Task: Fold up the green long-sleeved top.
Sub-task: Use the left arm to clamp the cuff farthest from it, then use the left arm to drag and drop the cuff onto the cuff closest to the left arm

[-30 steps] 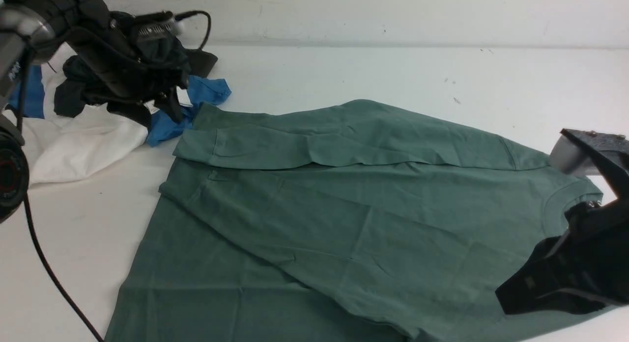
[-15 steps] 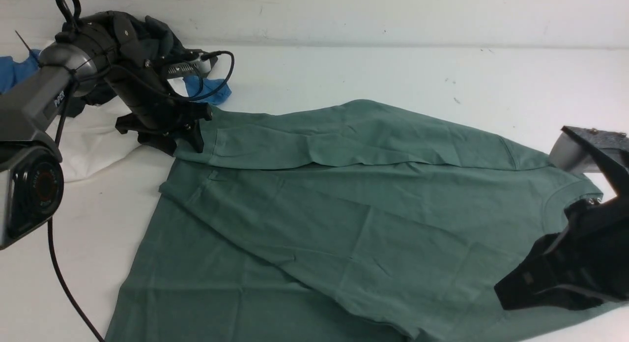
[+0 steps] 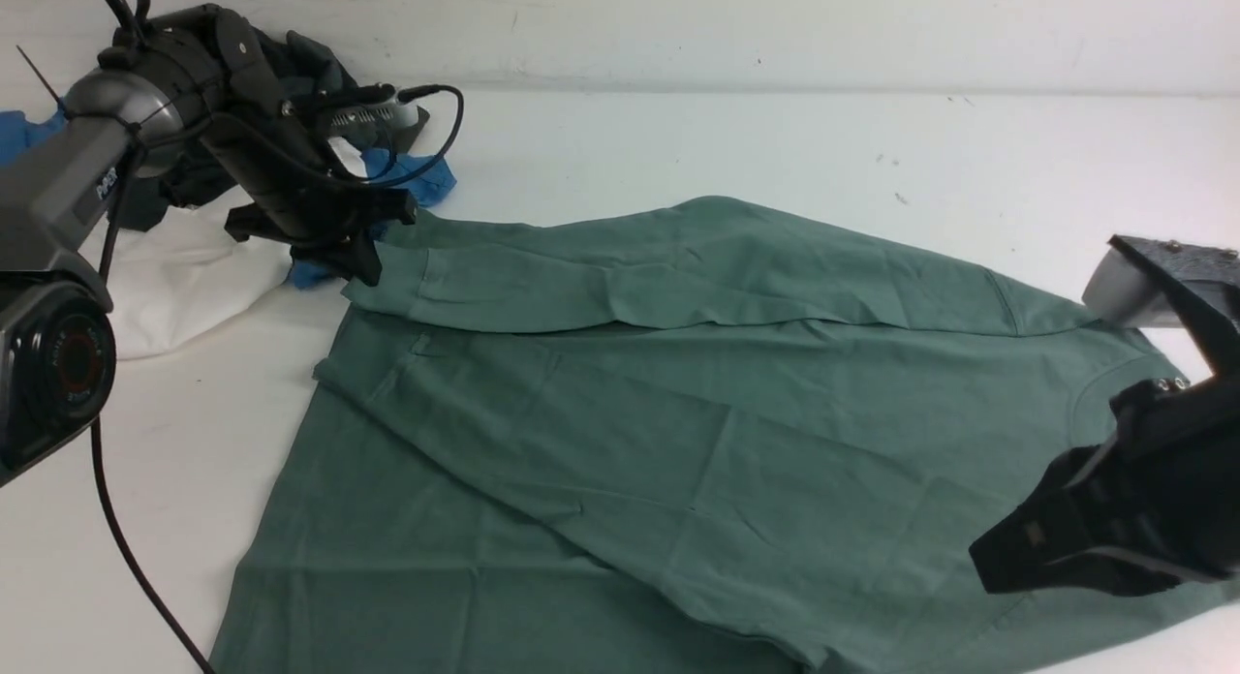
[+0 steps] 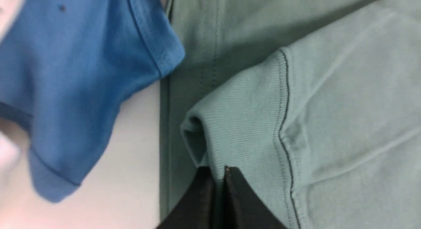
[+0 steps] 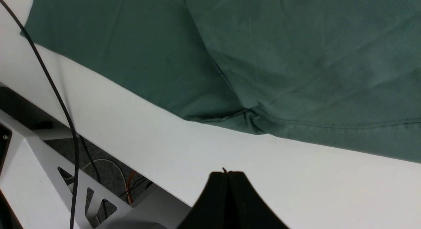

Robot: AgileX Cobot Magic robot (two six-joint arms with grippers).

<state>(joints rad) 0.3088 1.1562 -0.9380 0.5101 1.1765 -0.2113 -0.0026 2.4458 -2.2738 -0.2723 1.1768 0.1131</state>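
Pinching the cuff [image 4: 240,123] of the green long-sleeved top [image 3: 678,432], the left claw [image 4: 218,171] is clamped on it. The top lies spread on the table [image 3: 678,141], and the right claw [image 5: 227,173] is closed and empty. Next, I think, the sleeve needs lifting and laying over the body.

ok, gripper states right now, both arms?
Left gripper: closed on the ribbed cuff of the green top.
Right gripper: closed, holding nothing.
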